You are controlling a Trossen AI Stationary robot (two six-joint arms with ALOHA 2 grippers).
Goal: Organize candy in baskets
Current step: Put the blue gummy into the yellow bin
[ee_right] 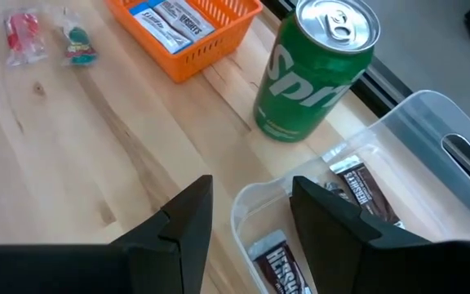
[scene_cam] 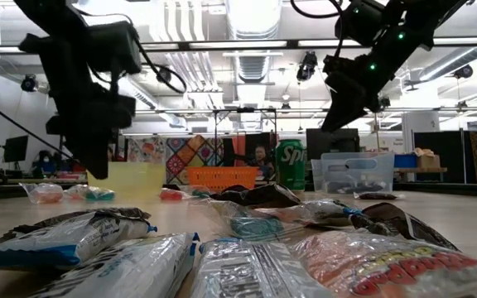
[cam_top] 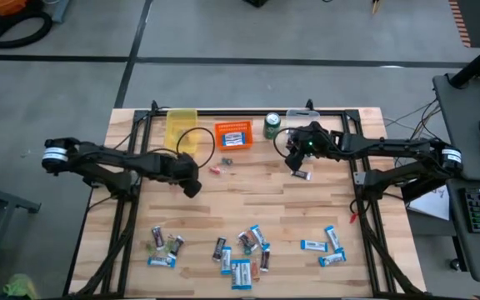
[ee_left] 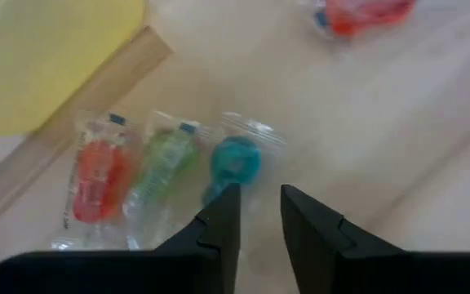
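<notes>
I'm hovering the left tool point(ee_left: 258, 214), fingers slightly parted and empty, just short of the blue candy point(ee_left: 235, 161) lying beside the yellow basket point(ee_left: 47, 57), while the right tool point(ee_right: 247, 216) is waiting open over the clear basket point(ee_right: 431, 122).

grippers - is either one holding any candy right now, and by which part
Nothing is held. The left gripper is open and empty above a teal sweet. The right gripper is open and empty over the rim of the clear bin.
</notes>
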